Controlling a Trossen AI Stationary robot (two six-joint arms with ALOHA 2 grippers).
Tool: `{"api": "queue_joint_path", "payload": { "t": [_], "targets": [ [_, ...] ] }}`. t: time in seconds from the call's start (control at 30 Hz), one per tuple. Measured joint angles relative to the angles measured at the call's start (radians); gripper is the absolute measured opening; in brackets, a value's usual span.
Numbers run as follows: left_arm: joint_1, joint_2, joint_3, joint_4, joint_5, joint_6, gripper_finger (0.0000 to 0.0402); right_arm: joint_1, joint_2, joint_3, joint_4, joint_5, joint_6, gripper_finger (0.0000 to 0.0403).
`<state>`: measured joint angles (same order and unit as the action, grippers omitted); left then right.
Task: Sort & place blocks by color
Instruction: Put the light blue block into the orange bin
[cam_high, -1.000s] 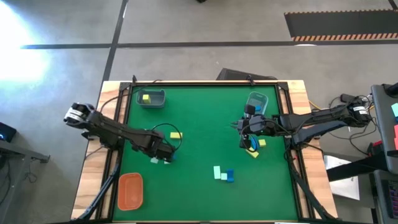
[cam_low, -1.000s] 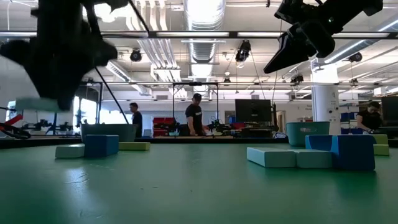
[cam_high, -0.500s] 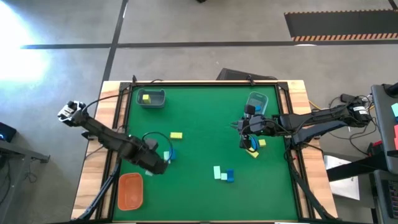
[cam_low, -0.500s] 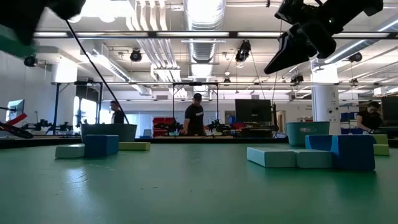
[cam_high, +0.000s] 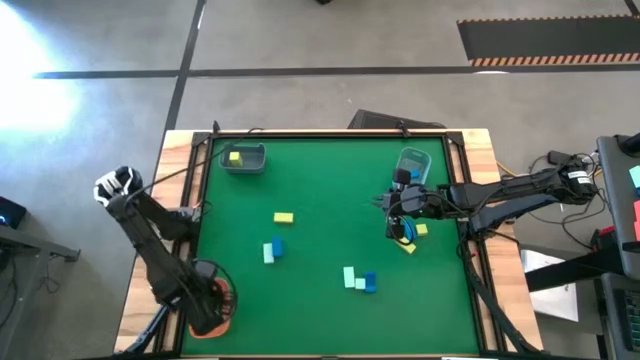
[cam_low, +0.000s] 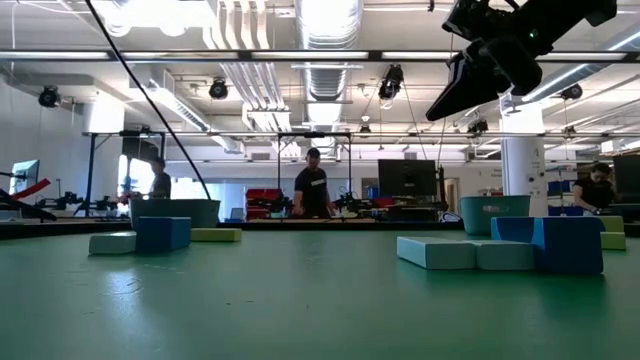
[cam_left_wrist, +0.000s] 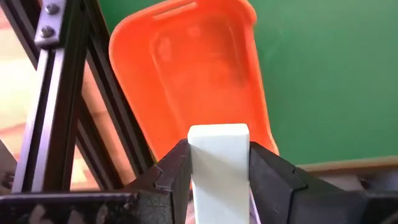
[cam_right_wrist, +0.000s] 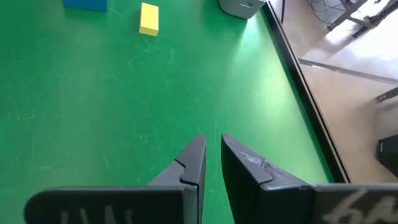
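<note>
Hovering right over the orange tray (cam_high: 210, 305) at the near-left corner of the green bench (cam_high: 330, 190), the left hand (cam_left_wrist: 217, 163) has its fingers clamped on a pale mint block (cam_left_wrist: 219, 163), holding it above the tray.

The right hand (cam_right_wrist: 211, 155) hangs over the right side of the bench with its fingers pinched almost together and nothing between them. Below it sit a couple of yellow blocks (cam_high: 420, 230) and what looks like a blue one, though the arm hides most of that spot, so I can't say for sure.

Other blocks:
- a yellow block (cam_high: 283, 217) near the middle
- a mint and blue pair (cam_high: 271, 249) touching, just in front of it
- a mint and blue cluster (cam_high: 359, 280) toward the front
- a yellow cube (cam_high: 234, 157) inside the far-left grey-blue tray (cam_high: 256, 160)

Another grey-blue tray (cam_high: 415, 160) sits at the far right.
</note>
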<state>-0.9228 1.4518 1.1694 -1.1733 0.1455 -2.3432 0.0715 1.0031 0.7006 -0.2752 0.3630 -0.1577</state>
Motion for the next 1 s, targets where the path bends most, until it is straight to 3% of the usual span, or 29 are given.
{"api": "queue_joint_path", "payload": {
  "t": [1.0],
  "targets": [
    [-0.002,0.26,-0.018,-0.04,0.009,0.0,0.0125,0.0,0.0,0.0,0.002,0.0,0.0,0.0038]
  ]
}}
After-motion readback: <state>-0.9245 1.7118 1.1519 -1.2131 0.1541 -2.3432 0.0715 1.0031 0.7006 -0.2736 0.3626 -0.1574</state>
